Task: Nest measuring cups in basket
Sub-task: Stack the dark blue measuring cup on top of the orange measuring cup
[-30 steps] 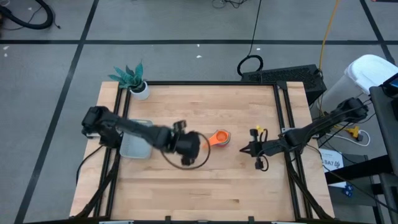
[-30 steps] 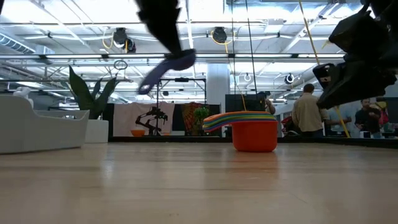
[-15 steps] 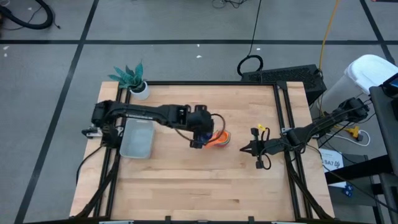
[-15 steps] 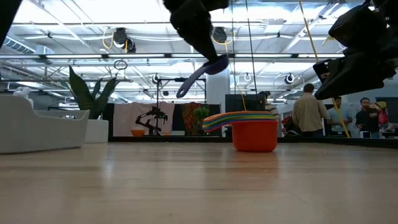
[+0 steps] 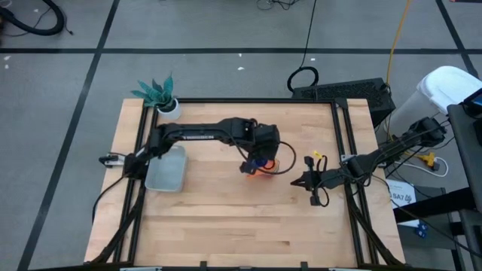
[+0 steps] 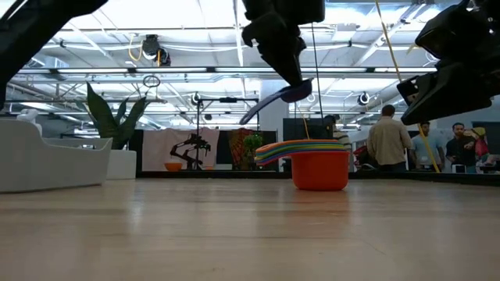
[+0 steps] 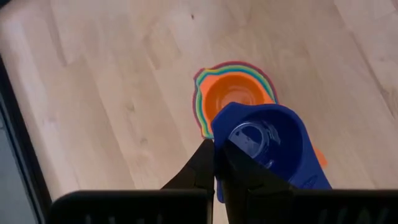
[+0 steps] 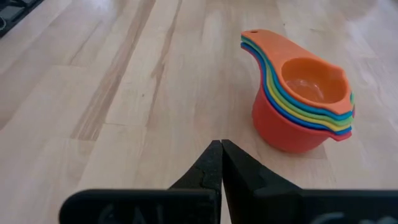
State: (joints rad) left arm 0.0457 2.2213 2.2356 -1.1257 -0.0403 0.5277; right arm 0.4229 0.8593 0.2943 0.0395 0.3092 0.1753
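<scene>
Left hand (image 7: 219, 163) clamps the dark blue cup (image 7: 267, 146) by its rim, bowl up over the nested stack (image 8: 303, 109); right hand (image 8: 221, 163) waits, fingers together.

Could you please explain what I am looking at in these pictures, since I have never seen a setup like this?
These are two dark robot arms working at a wooden table, each ending in a two-finger gripper. One picture looks straight down, one looks level across the table top, and two come from cameras on the arms' wrists.

On the table stands a stack of nested measuring cups, orange one on top, red at the bottom. A pale tray-like basket sits near the left edge, with a small potted plant at the far corner.

The left gripper is shut on a dark blue cup, hanging just above the stack. The right gripper waits shut near the table's right side, holding nothing. People stand in the room behind.
</scene>
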